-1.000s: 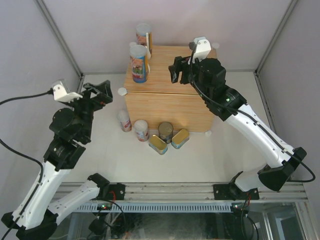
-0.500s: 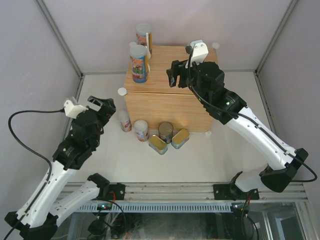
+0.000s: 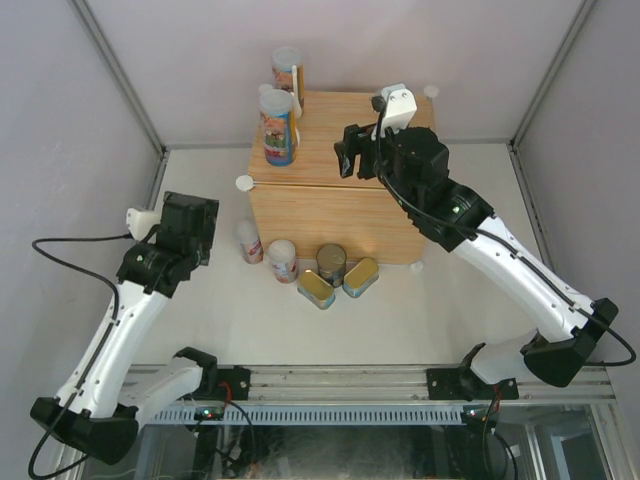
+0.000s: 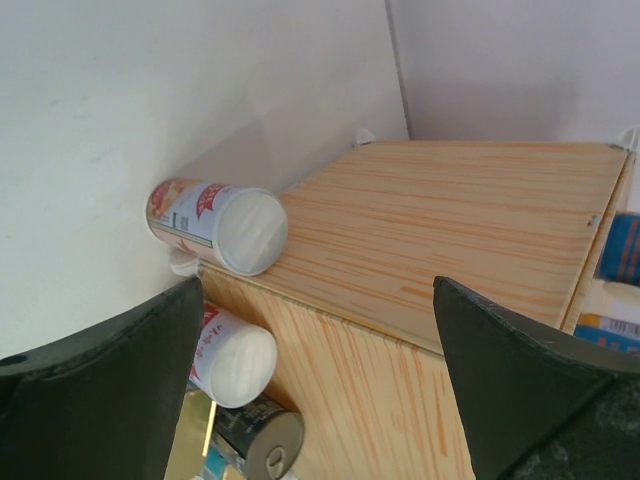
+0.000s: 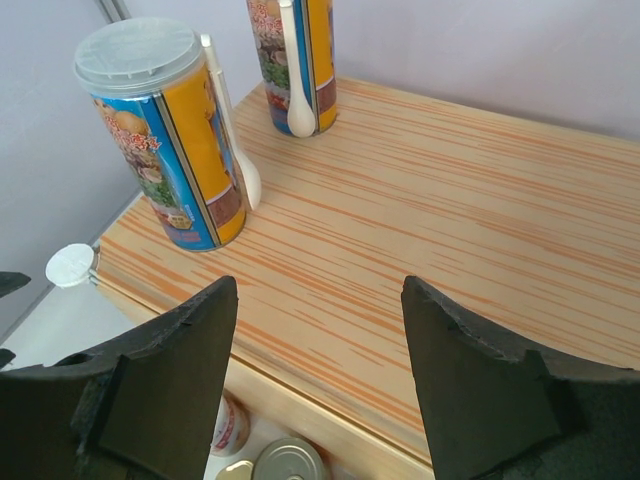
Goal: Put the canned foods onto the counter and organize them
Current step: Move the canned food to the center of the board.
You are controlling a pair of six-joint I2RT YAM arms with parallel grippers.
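The counter (image 3: 340, 190) is a light wood box at the table's middle. Two tall colourful cans (image 3: 278, 125) (image 3: 287, 70) stand on its left part, each with a white spoon; they also show in the right wrist view (image 5: 165, 140) (image 5: 295, 55). On the table before the counter stand two small white-lidded cans (image 3: 248, 241) (image 3: 283, 260), a dark can (image 3: 331, 264) and two gold tins (image 3: 316, 289) (image 3: 361, 276). My left gripper (image 3: 205, 230) is open and empty, left of the small cans (image 4: 218, 225) (image 4: 232, 355). My right gripper (image 3: 348, 160) is open and empty above the counter top (image 5: 430, 220).
White round connectors stick out at the counter's corners (image 3: 243, 183) (image 3: 431, 91). Grey walls with metal posts close the table at the back and both sides. The dark can (image 4: 262, 440) stands close behind the small cans in the left wrist view.
My left arm has swung down and lowered, its gripper now left of the small cans, still well above the table. My right gripper has stayed over the counter with little movement.
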